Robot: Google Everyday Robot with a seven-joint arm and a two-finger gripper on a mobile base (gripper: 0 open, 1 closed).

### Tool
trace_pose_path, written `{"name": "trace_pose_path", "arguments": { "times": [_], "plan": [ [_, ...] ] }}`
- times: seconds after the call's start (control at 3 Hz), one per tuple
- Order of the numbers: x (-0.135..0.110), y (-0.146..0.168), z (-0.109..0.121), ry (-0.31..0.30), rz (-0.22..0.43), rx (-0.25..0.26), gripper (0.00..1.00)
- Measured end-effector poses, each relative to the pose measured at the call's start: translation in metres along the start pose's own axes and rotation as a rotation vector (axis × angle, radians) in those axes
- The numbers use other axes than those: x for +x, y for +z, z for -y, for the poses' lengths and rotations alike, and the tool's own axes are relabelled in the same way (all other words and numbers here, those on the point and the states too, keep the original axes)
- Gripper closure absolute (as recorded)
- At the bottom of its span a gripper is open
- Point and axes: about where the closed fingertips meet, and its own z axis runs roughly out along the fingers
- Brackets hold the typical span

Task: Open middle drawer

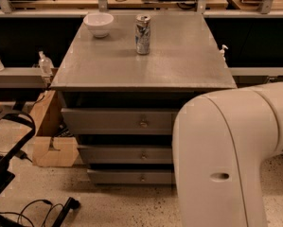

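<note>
The gripper does not show anywhere in the camera view, so whether it is wide, narrow or holding anything cannot be told; all that shows of the robot is one bulky white arm (235, 160) filling the lower right corner. That arm stands in front of the right ends of the drawers of one grey cabinet (145, 65). The cabinet has three drawers, one under another with a dark gap above each, and each front carries one small round knob, three knobs in all. The middle drawer (122, 154) is the second of them, its knob (143, 156) just left of the arm's edge and untouched. Above it is the top drawer (112, 121) and below it the lowest drawer (127, 176). On the cabinet's flat top stand two things, well apart from the front edge: one white bowl (99, 23) at the back left corner and one upright drink can (142, 28) near it to the right. Three small clear bottles flank the cabinet, two on the left ledge (45, 63) and one at the right edge (222, 51). One pale wooden box (51, 136) sits on the speckled floor (127, 207) against the cabinet's left side, and black cables (37, 207) trail over the floor in the lower left.
</note>
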Motion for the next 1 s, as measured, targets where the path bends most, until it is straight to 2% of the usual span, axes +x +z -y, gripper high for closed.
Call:
{"name": "trace_pose_path", "arguments": {
  "times": [0.33, 0.67, 1.0],
  "plan": [
    [-0.006, 0.009, 0.007, -0.008, -0.011, -0.010, 0.14],
    [-0.017, 0.015, 0.005, -0.007, -0.010, -0.034, 0.38],
    [-0.027, 0.005, -0.006, 0.033, 0.013, -0.039, 0.61]
  ]
}}
